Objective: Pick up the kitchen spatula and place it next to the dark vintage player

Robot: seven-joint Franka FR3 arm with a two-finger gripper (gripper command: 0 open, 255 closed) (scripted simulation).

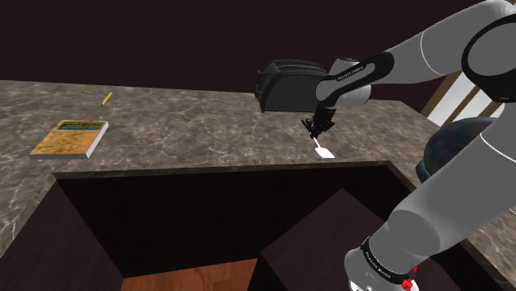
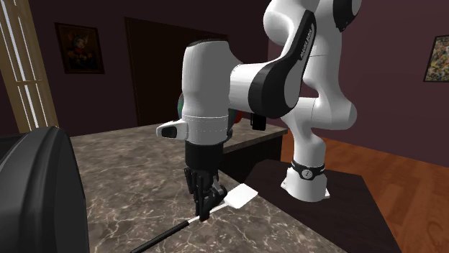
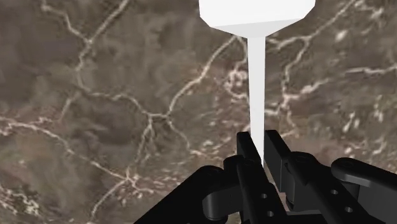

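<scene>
Marbled counter: fingers clasp white spatula; book title unreadable.

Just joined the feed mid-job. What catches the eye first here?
The all-black hand clasps the thin white neck of a white-bladed, black-handled spatula over the brown veined marble counter. Just behind it in the shoulder view sits the boxy dark player. Far off towards that view's left lies a tan-covered book.

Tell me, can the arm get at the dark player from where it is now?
Probably yes. The hand, clasping the spatula, hangs just in front of the dark player, with nothing standing on the counter between them.
</scene>
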